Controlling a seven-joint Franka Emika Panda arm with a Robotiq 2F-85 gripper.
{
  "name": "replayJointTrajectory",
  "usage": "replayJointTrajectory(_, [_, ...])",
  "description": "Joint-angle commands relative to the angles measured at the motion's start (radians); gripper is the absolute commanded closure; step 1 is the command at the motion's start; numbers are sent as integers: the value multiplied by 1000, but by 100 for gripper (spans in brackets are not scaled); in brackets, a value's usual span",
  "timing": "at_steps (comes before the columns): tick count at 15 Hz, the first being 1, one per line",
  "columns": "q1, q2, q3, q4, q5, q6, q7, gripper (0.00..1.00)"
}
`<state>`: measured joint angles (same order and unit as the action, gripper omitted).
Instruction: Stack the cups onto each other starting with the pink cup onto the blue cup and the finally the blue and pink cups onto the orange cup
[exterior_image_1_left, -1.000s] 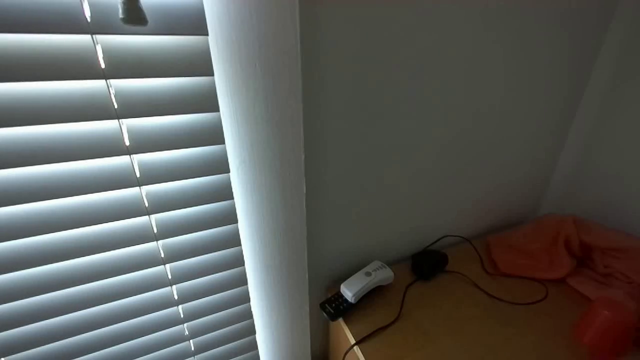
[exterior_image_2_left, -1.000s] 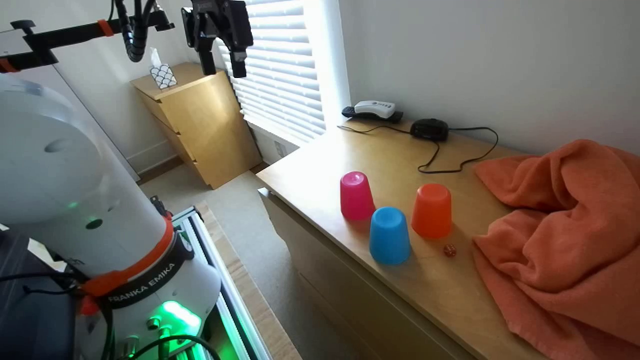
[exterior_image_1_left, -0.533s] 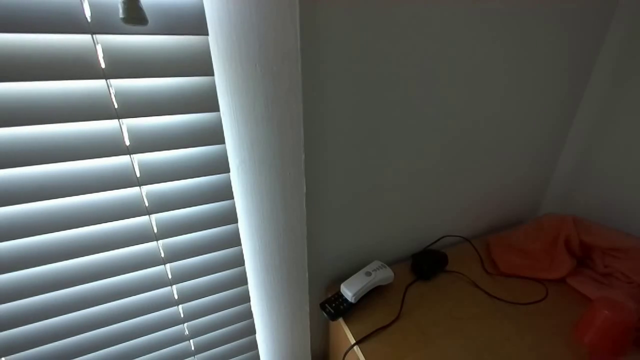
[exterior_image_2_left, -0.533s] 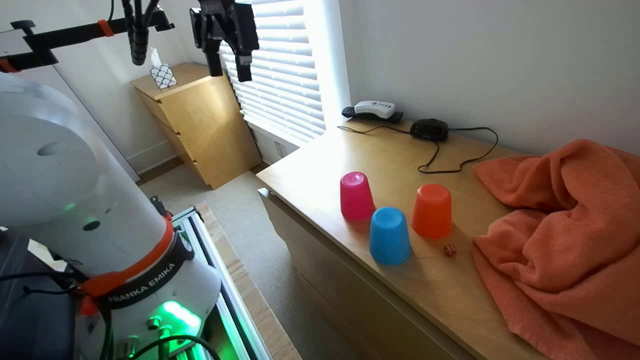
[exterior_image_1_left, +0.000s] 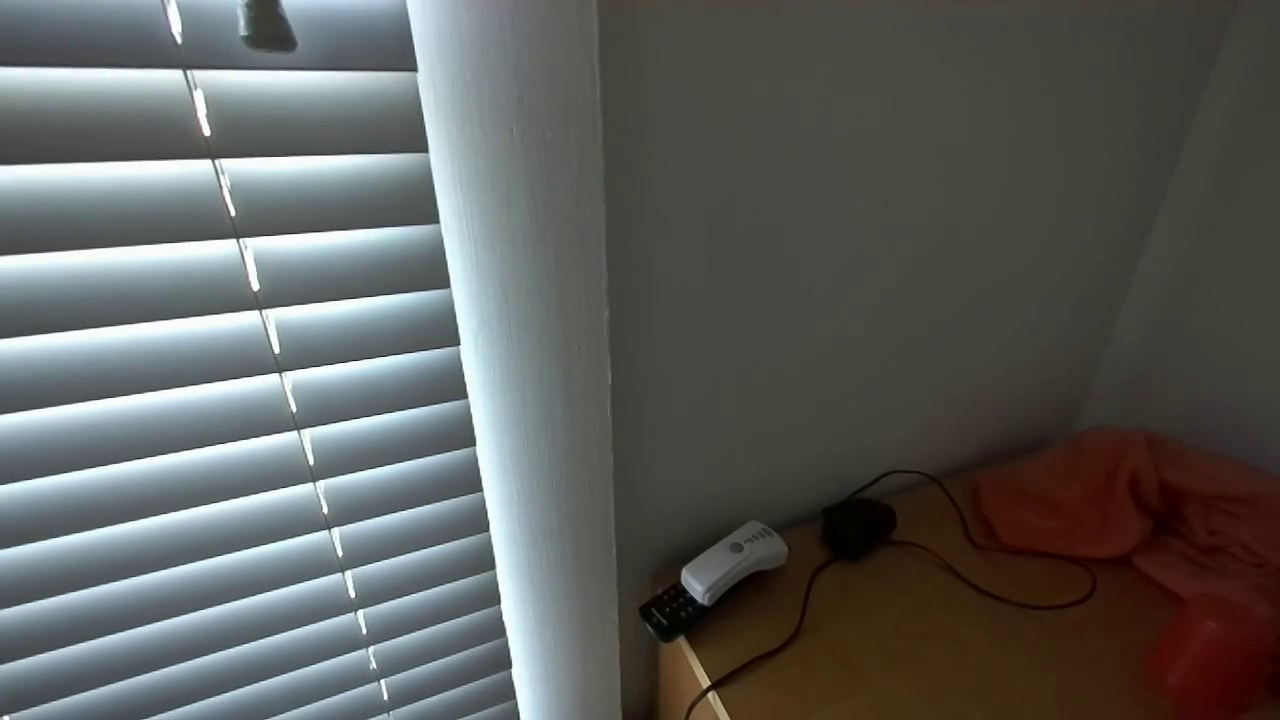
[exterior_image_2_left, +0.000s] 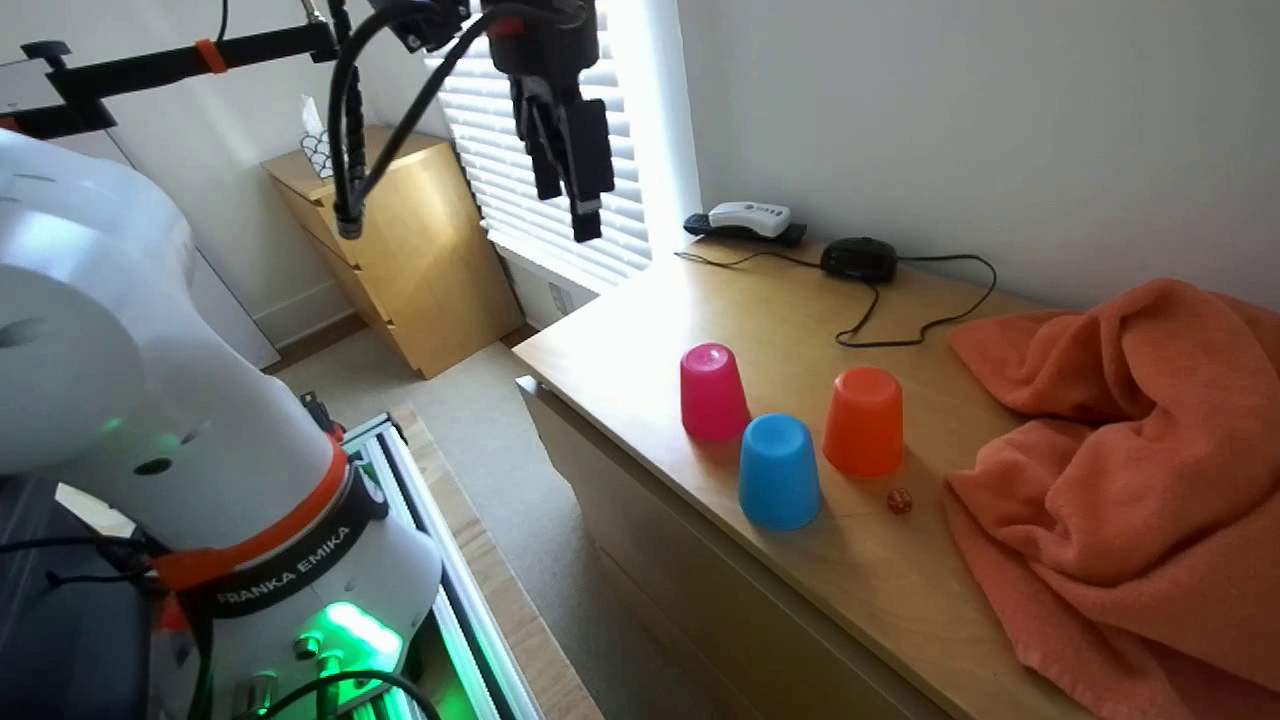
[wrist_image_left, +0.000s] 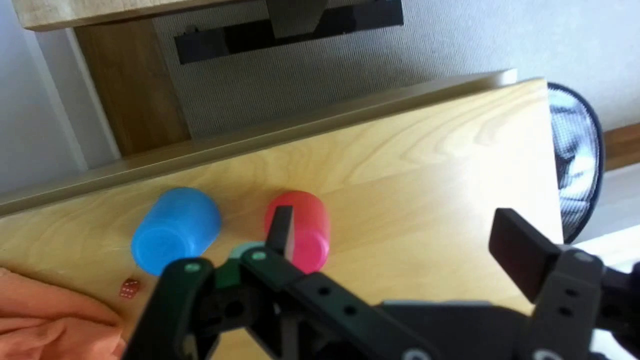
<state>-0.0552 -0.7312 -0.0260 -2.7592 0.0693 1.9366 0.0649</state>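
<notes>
The pink cup, blue cup and orange cup stand upside down and apart on the wooden dresser top in an exterior view. My gripper is open and empty, high above and to the left of the cups there. In the wrist view my open fingers spread wide; the left one overlaps the pink cup in sight. The blue cup lies farther left. The orange cup is hidden in the wrist view. In an exterior view a blurred red shape shows at the lower right; I cannot tell which cup.
An orange towel lies right of the cups, with a small red die beside it. A black device with a cable and a white remote lie along the wall. The dresser's front edge runs close to the cups.
My gripper has moved right and down in an exterior view, toward the dresser, and has turned. The arm has swung with it. The cups have not moved.
</notes>
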Motion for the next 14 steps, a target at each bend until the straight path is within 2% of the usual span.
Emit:
replayJointTrajectory(1, [-18,23,-6,2,0,29,12,0])
replayJointTrajectory(5, [-39,84,-12,8,-1,65,32,0])
replayJointTrajectory(10, [-73,292,-39,84,38,72,118,0])
replayJointTrajectory(14, [-71,450,-74,162,96,67,107,0])
